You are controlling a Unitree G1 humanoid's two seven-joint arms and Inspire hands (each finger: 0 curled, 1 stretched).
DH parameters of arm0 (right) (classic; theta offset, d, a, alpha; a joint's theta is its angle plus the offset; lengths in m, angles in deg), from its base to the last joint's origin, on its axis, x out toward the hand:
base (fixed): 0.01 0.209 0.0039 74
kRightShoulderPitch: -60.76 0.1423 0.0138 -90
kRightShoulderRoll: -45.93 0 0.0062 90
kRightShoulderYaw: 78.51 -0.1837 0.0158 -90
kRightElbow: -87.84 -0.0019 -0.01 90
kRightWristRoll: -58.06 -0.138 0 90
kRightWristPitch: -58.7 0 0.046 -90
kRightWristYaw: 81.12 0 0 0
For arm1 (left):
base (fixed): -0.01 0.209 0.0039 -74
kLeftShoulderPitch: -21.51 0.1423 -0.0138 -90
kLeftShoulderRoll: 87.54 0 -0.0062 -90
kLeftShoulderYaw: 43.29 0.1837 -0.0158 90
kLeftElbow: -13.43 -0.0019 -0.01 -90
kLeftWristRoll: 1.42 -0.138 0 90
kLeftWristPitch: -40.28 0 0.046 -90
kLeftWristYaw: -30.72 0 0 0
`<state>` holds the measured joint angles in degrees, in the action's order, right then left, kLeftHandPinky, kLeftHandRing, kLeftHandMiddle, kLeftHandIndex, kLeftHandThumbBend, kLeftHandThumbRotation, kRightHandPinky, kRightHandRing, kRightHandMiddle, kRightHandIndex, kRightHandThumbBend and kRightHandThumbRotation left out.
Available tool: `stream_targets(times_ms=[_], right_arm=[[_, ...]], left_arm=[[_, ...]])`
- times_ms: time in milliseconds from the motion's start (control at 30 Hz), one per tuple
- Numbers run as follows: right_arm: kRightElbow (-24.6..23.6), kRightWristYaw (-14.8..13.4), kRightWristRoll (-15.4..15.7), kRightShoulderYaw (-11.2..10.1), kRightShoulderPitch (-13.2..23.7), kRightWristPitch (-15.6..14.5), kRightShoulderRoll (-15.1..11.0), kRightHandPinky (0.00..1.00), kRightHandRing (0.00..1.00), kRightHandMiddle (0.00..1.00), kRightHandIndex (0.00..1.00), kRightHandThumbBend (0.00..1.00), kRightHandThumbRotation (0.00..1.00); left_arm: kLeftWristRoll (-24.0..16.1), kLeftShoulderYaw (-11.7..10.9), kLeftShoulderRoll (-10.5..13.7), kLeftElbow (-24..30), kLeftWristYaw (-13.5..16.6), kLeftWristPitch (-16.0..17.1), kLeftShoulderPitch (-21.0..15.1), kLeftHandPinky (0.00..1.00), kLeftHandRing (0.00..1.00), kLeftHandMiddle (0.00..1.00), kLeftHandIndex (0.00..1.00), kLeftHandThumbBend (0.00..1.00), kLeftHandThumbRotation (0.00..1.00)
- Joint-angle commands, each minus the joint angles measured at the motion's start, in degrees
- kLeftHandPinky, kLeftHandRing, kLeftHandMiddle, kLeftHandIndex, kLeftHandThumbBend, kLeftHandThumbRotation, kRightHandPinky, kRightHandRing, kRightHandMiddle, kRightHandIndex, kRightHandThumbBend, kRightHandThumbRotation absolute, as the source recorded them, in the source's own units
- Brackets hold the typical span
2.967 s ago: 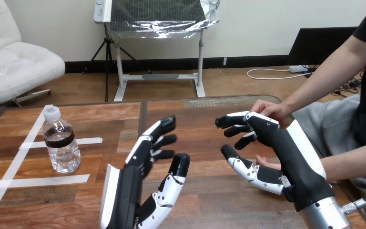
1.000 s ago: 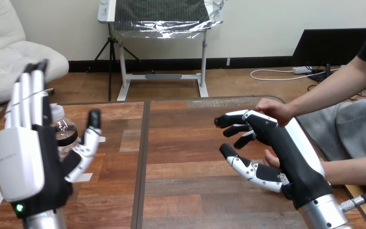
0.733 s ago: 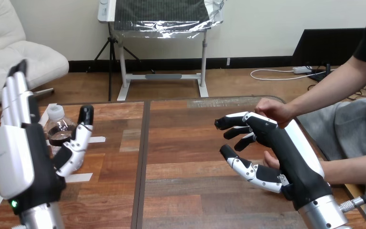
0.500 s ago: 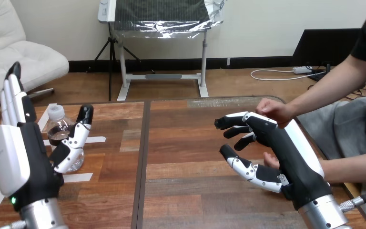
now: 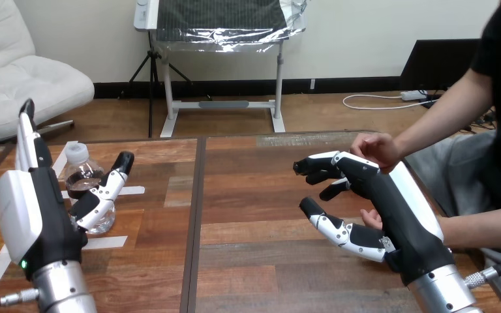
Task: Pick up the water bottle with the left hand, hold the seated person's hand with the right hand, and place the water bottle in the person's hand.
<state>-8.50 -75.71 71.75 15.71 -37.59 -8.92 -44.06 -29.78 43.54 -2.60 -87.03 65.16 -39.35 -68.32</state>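
We are looking at a wooden table [image 5: 248,195] that is running across the lower part of the head view. At its right side the right hand [image 5: 378,195] is hovering over the boards. Its fingers are bending only loosely and its thumb is staying apart from them, so it is spread and not gripping anything that we can see. The person's upper hand [image 5: 373,147] is resting just at the back of these fingers. The person's lower hand [image 5: 368,218] is showing behind the palm, between the thumb and the fingers. We cannot tell if the two are touching there.

At the left side the left hand [image 5: 45,218] is standing upright with its back turned to us. Its fingers are pointing straight up, pressed together, and its thumb is reaching out to the right.

The water bottle [image 5: 78,176] is standing upright on the table just behind this thumb, on the palm side of the left hand. We cannot tell whether the thumb is touching it. White tape lines [image 5: 114,242] are lying on the wood around the bottle.

The bottle is wearing a white cap and a dark label band; any writing on it is too small for us to read.
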Motion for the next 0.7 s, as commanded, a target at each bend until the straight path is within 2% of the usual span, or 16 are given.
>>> stream_targets(times_ms=[0,567,667], right_arm=[[0.3,-0.6,-0.1,-1.0,4.5,1.1,0.0,0.57,0.70,0.72,0.67,0.44,0.00],[-0.2,-0.4,0.6,-1.1,4.7,0.1,-0.3,0.58,0.70,0.72,0.67,0.45,0.00],[-0.2,-0.4,0.8,-1.2,4.8,-0.1,-0.4,0.58,0.70,0.72,0.67,0.45,0.00]], left_arm=[[1.1,-1.0,1.5,-4.3,-0.6,-0.5,-6.9,0.85,0.93,0.96,0.99,0.84,0.47],[4.0,-1.4,4.2,-16.1,-3.4,-1.8,-14.9,0.80,0.89,0.93,0.95,0.85,0.45],[4.1,-1.1,4.6,-17.1,-4.3,-3.4,-16.3,0.80,0.89,0.93,0.94,0.87,0.46]])
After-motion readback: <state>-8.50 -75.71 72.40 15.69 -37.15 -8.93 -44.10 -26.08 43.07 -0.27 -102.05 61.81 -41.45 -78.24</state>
